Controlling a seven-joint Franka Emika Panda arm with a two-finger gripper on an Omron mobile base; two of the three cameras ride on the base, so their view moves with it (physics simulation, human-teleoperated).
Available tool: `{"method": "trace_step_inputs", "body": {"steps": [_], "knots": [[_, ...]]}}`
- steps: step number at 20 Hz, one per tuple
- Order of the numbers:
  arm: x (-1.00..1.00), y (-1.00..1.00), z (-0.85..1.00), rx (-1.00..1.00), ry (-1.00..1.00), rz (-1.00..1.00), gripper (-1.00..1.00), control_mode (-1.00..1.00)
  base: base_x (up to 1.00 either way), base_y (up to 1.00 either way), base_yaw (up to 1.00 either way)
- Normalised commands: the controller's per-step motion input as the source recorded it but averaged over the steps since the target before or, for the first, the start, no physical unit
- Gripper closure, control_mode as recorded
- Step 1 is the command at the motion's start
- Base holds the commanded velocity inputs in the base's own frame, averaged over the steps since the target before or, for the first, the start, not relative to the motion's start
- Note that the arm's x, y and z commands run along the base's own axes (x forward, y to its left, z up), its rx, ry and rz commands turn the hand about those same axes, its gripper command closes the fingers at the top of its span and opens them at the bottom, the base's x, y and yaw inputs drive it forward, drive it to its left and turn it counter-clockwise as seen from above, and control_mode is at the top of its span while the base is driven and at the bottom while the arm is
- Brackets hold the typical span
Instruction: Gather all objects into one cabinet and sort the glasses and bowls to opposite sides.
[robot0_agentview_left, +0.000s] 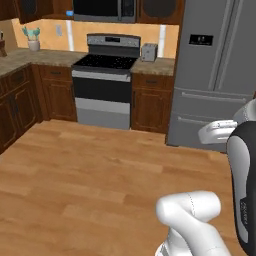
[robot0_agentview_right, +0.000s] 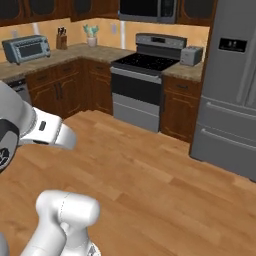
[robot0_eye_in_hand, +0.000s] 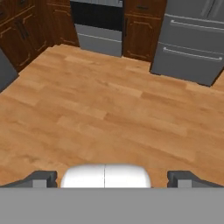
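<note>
The open wall cabinet with a blue object in it shows only at the top edge, left of the microwave, so with the gripper (robot0_eye_in_hand: 112, 177) wide and empty over bare wooden floor (robot0_agentview_left: 85, 170), the base risks driving toward the stove (robot0_agentview_left: 106, 80) instead.

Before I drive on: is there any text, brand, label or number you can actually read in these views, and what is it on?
No text is readable.
Fridge dispenser panel: pale marks, too blurred to read.
Stove control display: small, blurred, unreadable.
Toaster oven: no legible lettering.
</note>
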Motion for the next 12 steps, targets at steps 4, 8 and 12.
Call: {"method": "trace_step_inputs", "body": {"steps": [4,8,12], "knots": [[0.00,0.00,0.00,0.00,0.00,0.00,-1.00,1.00,1.00,0.93,-0.21],[0.00,0.00,0.00,0.00,0.00,0.00,-1.00,1.00,0.99,1.00,-0.22],[0.00,0.00,0.00,0.00,0.00,0.00,-1.00,1.00,0.97,1.00,-0.24]]}}
